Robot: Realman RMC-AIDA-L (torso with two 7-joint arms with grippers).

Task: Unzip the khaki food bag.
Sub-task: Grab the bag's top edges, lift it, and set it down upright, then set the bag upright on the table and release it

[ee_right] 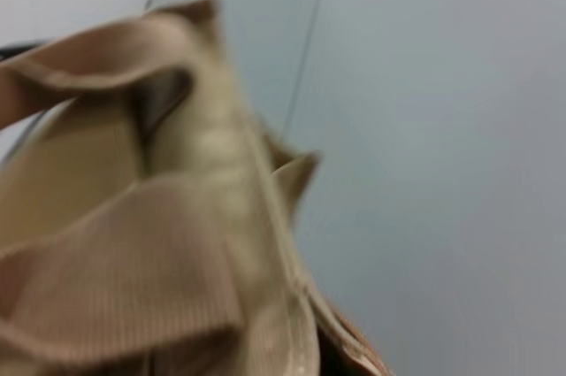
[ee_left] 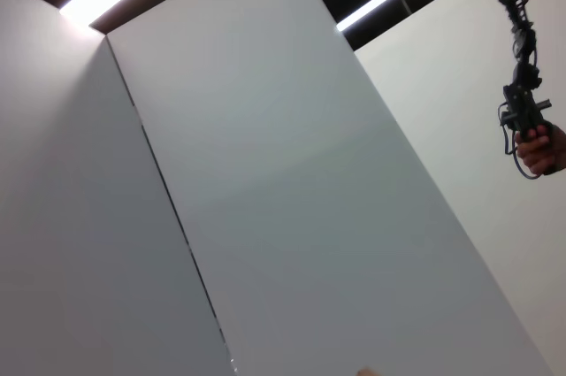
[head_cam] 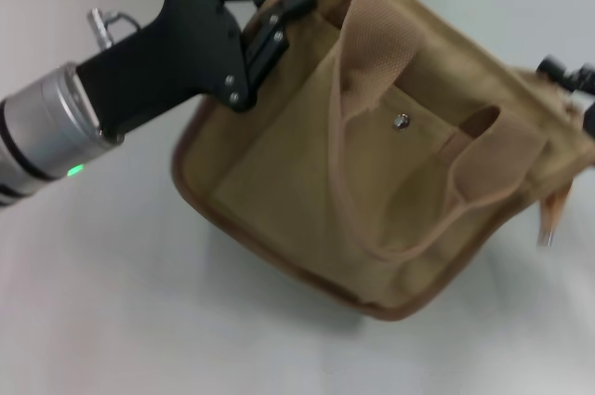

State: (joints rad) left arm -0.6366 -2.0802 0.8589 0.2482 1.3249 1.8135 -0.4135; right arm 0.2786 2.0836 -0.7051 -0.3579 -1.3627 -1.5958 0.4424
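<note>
The khaki food bag (head_cam: 372, 172) is a tan canvas tote with brown edging, held up tilted over the white table with its front pocket and silver snap stud (head_cam: 401, 121) facing up. Its two webbing handles (head_cam: 376, 42) flop over the front. My left gripper (head_cam: 277, 12) is at the bag's far left top corner, fingers closed on the edge there. My right gripper (head_cam: 569, 76) shows only as black parts at the bag's far right end. The right wrist view shows the bag (ee_right: 203, 217) and a handle very close. The zipper is hidden.
The white table (head_cam: 112, 302) spreads around the bag. A grey wall runs behind it. The left wrist view shows only wall panels (ee_left: 283, 199), ceiling lights and a person's hand holding a device (ee_left: 531, 141) far off.
</note>
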